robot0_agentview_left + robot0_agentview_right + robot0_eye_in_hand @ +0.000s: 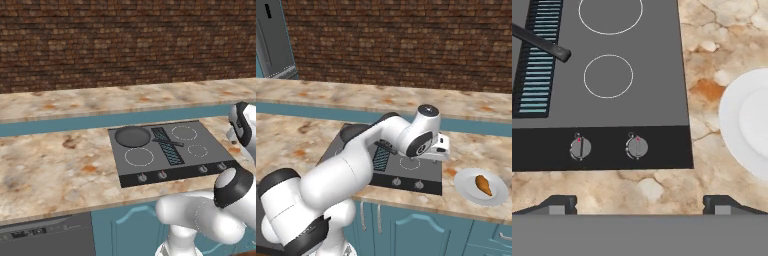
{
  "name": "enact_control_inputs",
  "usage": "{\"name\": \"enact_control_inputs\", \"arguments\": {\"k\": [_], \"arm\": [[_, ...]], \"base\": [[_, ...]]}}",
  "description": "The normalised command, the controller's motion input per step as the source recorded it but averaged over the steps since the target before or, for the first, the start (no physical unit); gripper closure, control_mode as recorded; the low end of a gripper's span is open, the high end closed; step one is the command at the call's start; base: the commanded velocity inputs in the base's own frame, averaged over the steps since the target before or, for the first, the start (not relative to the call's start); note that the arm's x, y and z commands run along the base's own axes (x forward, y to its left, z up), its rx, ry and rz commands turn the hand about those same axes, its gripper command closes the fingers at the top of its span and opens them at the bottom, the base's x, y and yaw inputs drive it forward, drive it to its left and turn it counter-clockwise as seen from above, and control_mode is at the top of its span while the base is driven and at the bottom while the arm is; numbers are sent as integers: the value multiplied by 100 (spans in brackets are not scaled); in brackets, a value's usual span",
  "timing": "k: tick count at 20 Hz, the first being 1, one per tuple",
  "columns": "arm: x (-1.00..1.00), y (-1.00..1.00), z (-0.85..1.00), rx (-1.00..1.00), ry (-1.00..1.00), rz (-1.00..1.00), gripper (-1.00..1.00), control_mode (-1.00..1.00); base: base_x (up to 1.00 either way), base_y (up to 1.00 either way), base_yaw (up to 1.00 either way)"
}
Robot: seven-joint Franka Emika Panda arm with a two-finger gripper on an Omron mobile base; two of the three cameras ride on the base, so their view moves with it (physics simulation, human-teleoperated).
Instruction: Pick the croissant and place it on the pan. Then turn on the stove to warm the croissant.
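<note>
We judge the first step, picking up the croissant [483,185], as not yet begun: it lies on a white plate [466,190] on the bench [286,137], to the right of the stove [428,186] and near the bench's front edge. The pan [132,136] sits on the stove's far left burner, its thin handle reaching right across the ribbed centre strip, so pan and pastry are well apart with the stove between them.

The gripper [639,202] hangs over the near right corner of the stove. In the hand view the two dark fingers [558,204] stand far apart at the lower edge with nothing between them, so we read them as wide and empty. The right pair of knobs [636,147] lies just ahead of them, and the plate's rim shows at that view's right edge.

What the coming move turns on is this: the croissant lies to the right of the fingers and a little farther from the bench's front. In the right base view its long axis runs diagonally, from far-left to near-right. We judge the hand must travel right over the plate, then turn so the fingers close across that axis, not along it.
</note>
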Motion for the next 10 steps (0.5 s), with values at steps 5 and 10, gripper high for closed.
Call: {"name": "enact_control_inputs", "arguments": {"k": [5,10], "arm": [[0,-22,-12,-6,0,1,-100,-100],[0,-23,-12,-10,0,0,-100,-100]], "base": [[0,0,0],[0,0,0]]}}
